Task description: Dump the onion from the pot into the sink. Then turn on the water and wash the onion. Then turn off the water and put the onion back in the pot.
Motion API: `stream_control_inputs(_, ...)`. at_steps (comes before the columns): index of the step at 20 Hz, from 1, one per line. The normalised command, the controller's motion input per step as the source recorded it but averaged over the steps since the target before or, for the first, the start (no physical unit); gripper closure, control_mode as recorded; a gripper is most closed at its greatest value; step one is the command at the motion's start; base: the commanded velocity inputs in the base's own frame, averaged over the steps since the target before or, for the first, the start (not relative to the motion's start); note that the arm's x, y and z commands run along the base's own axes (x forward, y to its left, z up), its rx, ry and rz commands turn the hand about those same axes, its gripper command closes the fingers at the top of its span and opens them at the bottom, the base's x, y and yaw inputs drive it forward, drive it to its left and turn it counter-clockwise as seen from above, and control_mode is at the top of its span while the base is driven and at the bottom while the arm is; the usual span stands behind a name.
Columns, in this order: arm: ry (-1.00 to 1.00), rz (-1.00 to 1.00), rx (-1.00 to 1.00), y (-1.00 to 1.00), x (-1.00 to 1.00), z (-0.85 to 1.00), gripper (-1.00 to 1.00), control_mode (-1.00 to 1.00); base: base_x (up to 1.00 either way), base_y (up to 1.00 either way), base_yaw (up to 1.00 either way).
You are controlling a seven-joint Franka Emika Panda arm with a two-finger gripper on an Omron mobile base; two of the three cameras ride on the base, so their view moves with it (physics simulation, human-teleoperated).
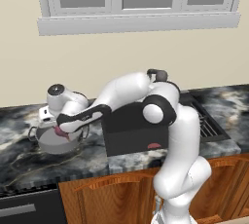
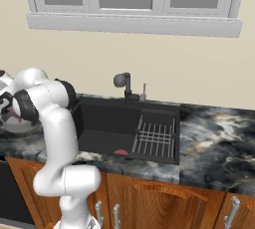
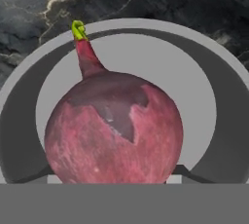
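The onion [image 3: 114, 130], a purplish-red bulb with a green stem tip, sits between the fingers of my gripper [image 1: 60, 130] inside the outline of the pot [image 3: 146, 26]. Only a pink patch of the onion [image 1: 58, 132] shows under the hand in the left base view. The gripper is shut on the onion. Whether the bulb rests on the pot's floor I cannot tell. The grey pot [image 1: 48, 145] stands on the marble counter left of the sink [image 1: 129, 133]. From the right base view the pot [image 2: 14, 126] is at the far left, beside the black sink [image 2: 109, 118].
A black tap [image 2: 123, 81] stands behind the basin. A dark wire rack [image 2: 155, 138] lies in the sink's right part. A small pink-red sliver [image 2: 121, 152] lies on the sink floor near its front wall. My arm stretches leftward across the sink's left end.
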Motion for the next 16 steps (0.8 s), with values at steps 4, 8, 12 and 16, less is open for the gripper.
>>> stream_control_inputs(4, 0.0, 0.0, -0.01, 0.19, 0.39, -0.02, 1.0, -1.0, 0.0, 0.0, 0.0)
stream_control_inputs(8, 0.0, 0.0, 0.0, 0.01, 0.41, 0.0, 1.0, -1.0, 0.0, 0.0, 0.0)
stream_control_inputs(12, 0.0, 0.0, 0.0, 0.02, 0.09, -0.13, 1.0, -1.0, 0.0, 0.0, 0.0)
stream_control_inputs(16, 0.0, -0.03, 0.0, 0.0, -0.01, -0.38, 1.0, -1.0, 0.0, 0.0, 0.0)
